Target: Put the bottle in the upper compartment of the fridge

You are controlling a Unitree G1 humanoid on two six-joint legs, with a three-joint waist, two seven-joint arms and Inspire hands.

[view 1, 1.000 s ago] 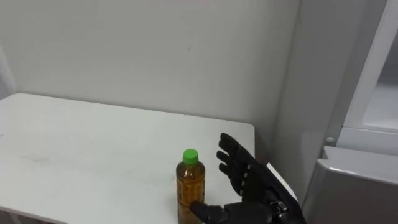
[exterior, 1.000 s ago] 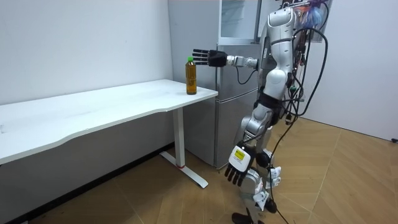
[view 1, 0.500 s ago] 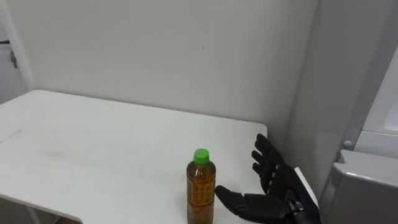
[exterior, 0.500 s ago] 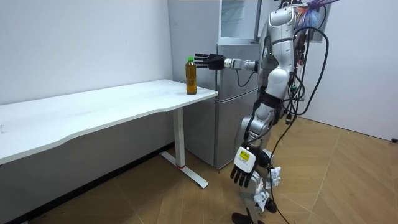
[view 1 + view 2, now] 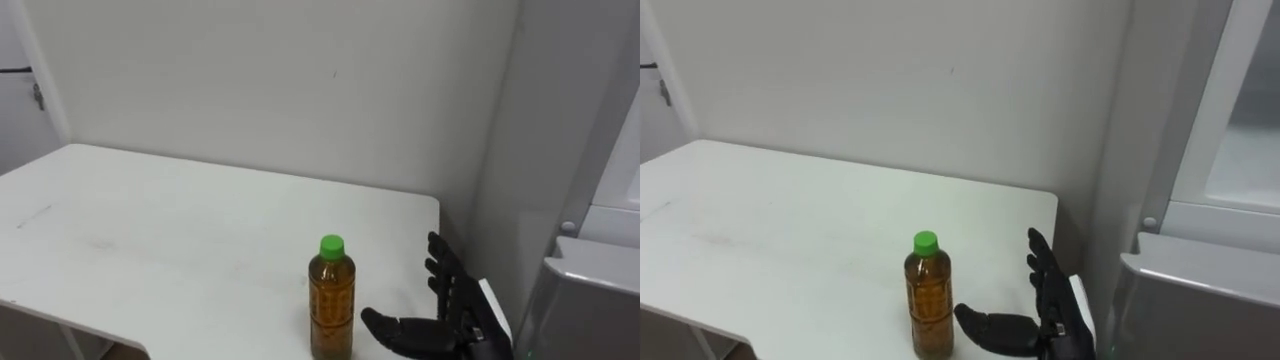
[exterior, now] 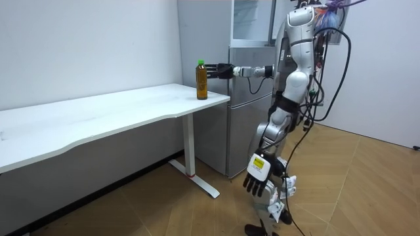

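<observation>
A plain test room got up as a corner of a home, as I see it from where I stand.

The grey fridge (image 6: 252, 98) gives the homely note (a household sort, one compartment stacked on the other). The rest looks more like a lab or office. A long white table (image 6: 131, 108) on a single white leg is just beside the fridge, on the room view's left. A plain white wall (image 6: 85, 46) runs behind them, and herringbone wood floor (image 6: 367, 196) spreads out before the fridge.

readable text: none
bottle (image 5: 331, 300): lower centre of both eye views, no print legible on it
fridge (image 6: 243, 118): centre-right of room view, no sign legible
left hand (image 6: 254, 180): lower centre of room view, tag print too small to read
</observation>
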